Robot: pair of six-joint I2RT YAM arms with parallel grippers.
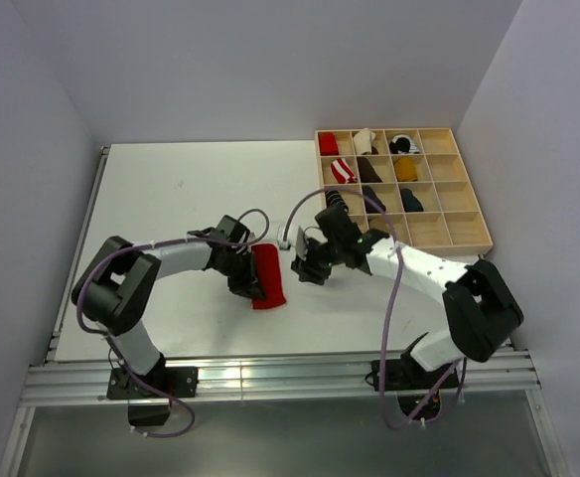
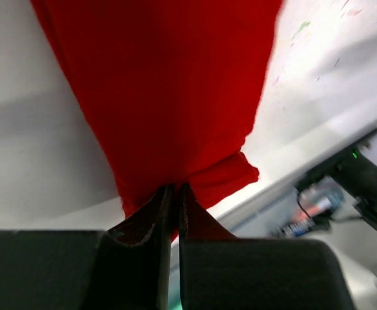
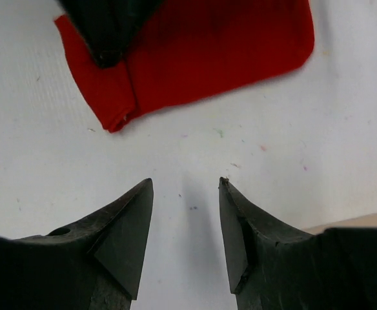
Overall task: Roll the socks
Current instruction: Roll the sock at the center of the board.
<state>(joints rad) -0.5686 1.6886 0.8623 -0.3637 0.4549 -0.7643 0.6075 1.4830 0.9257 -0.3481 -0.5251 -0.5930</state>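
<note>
A: Handling?
B: Likely soft, light, floppy. Best pinched at an end hem.
A: Look, place?
B: Bright red sock (image 1: 267,277), flat on table (image 1: 171,199), just 6 o'clock of centre. Left claw (image 2: 174,194) nearly closed, pinching its 9 o'clock edge. Right claw (image 3: 186,184) parted, empty, at 3 o'clock.

White tubes between bulky black joints on left arm (image 1: 176,256) and right arm (image 1: 419,266). Grey-purple cables (image 1: 394,298) looped alongside both. Black, wedge-shaped fingers (image 3: 121,239) on right gripper (image 3: 185,182), scuffed inside.
</note>
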